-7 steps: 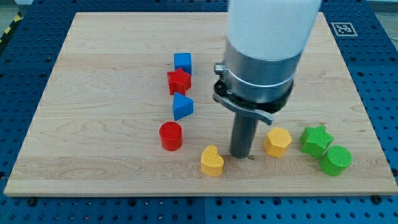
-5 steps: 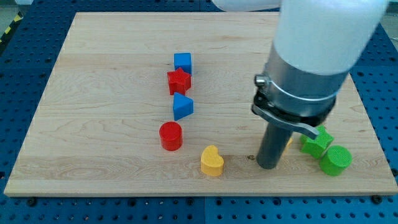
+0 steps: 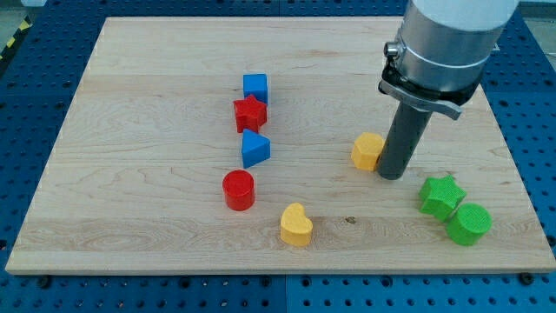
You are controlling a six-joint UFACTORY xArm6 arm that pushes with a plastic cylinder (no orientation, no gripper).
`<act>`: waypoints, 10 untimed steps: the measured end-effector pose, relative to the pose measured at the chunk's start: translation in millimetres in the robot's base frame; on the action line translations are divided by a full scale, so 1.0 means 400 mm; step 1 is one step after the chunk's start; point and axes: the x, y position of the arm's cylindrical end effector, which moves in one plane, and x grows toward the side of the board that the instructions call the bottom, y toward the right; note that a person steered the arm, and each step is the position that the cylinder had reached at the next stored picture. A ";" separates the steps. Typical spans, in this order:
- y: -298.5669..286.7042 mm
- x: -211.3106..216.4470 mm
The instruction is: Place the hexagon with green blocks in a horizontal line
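Observation:
The yellow hexagon (image 3: 367,150) lies right of the board's centre. My tip (image 3: 392,176) touches its right side; the rod hides part of that side. The green star (image 3: 442,196) and the green cylinder (image 3: 469,223) sit at the lower right, close together, the cylinder lower and further right. The hexagon is up and to the left of both green blocks, apart from them.
A blue cube (image 3: 255,88), a red star (image 3: 250,113) and a blue triangular block (image 3: 254,149) form a column left of centre. A red cylinder (image 3: 238,189) and a yellow heart (image 3: 295,224) lie below them. The arm's body fills the top right.
The tip went right past the hexagon, then up the board. The hexagon has moved up and a little left, away from the green blocks. The other blocks have not moved.

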 end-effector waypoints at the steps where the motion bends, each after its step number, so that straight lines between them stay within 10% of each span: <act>1: 0.014 0.075; 3: 0.113 0.268; 10: 0.222 0.201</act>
